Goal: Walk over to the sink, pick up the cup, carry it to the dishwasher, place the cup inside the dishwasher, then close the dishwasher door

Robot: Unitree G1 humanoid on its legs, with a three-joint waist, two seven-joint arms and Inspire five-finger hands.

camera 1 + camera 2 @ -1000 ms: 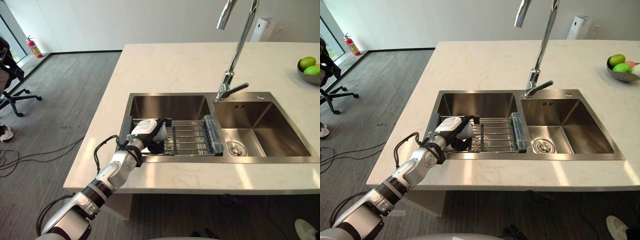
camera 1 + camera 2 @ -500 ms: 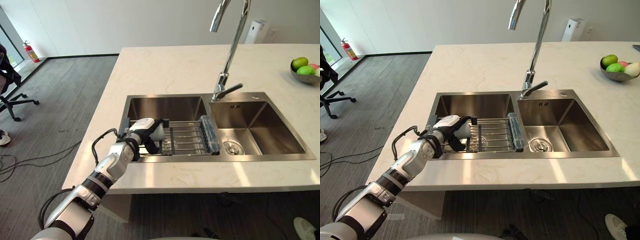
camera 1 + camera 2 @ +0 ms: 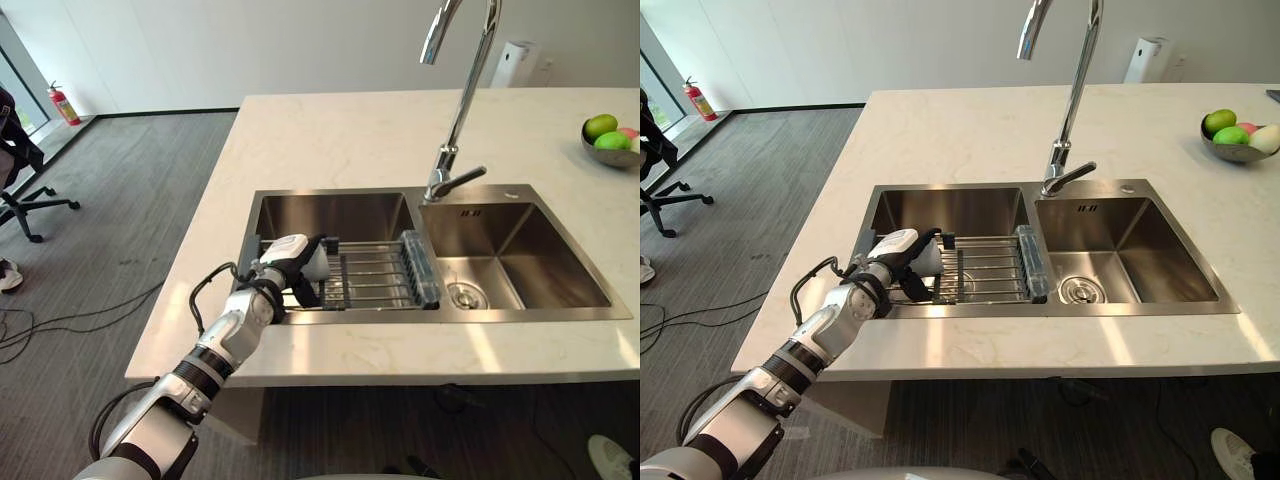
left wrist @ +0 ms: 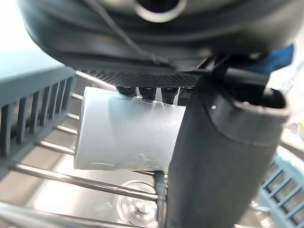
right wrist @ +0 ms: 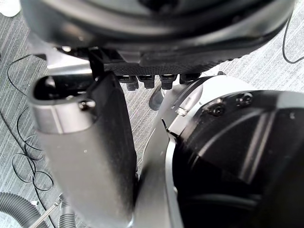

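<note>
Right now our left hand (image 3: 284, 266) is open around the cup (image 4: 123, 130). Its fingers (image 4: 152, 91) lie over the cup's upper side and its thumb (image 4: 218, 156) crosses in front of it. The white cup lies on its side between them, at the left end of the wire rack (image 3: 375, 275). We cannot tell whether it touches the rods beneath it.

The rack spans the near part of the left basin (image 3: 335, 215) of the steel sink. Its pale blue end piece (image 3: 422, 268) stands at the right, against the divider. Beyond that is the right basin (image 3: 540, 260), with a drain (image 3: 468, 295) at its near left. The tall faucet (image 3: 460, 110) rises from the far edge between the two basins.

Around the sink is the pale stone countertop (image 3: 340, 130), and a bowl of fruit (image 3: 605, 140) sits at its far right.

Our right hand (image 5: 85, 142) shows in its own wrist view over grey floor. It is open.
</note>
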